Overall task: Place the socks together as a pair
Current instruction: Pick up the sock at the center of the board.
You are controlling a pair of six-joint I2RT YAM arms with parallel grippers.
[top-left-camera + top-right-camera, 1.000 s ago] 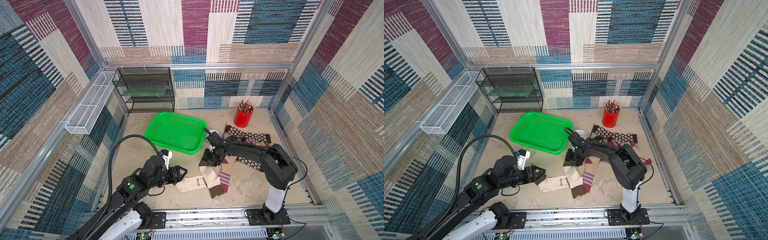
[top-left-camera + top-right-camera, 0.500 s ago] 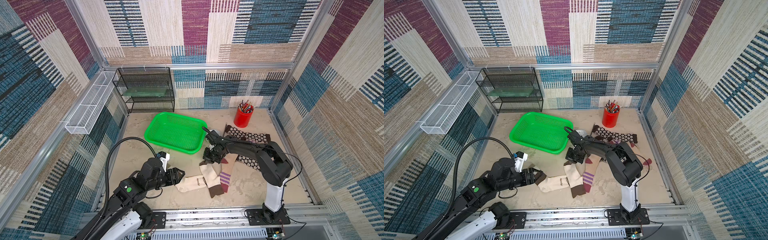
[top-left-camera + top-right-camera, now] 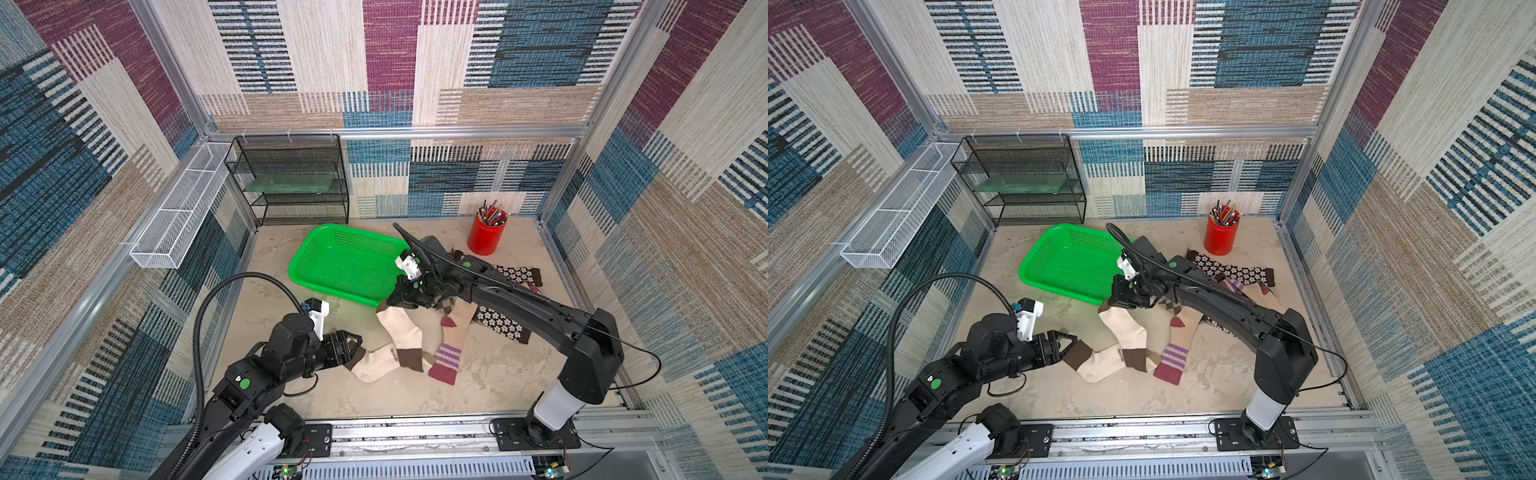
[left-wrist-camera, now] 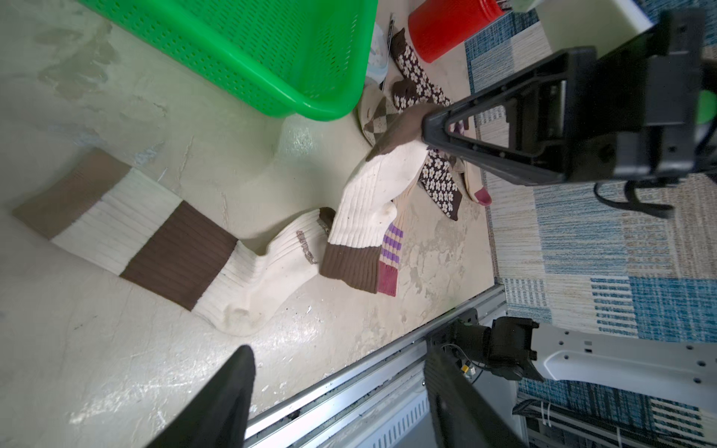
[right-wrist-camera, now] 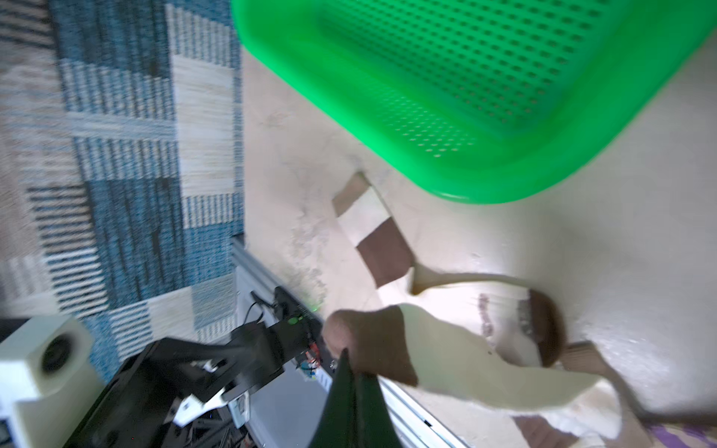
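Your right fingers are clenched on the brown toe of one cream sock. The right wrist view is blurred. The left wrist view shows the pinch plainly, with the tips closed on the fabric. From the pinch that sock hangs down to the table. Its brown cuff rests over the toe of the second cream sock, which lies flat.

Your left fingers stand released and hold nothing. In both top views they sit at the flat sock's cuff end; whether they touch it cannot be told.

The tan sock with purple stripes lies against the held sock's cuff. The argyle sock is largely hidden under the right arm in the top views. The left wrist view shows it beside a corner of the green basket. A flowered sock lies just beyond.
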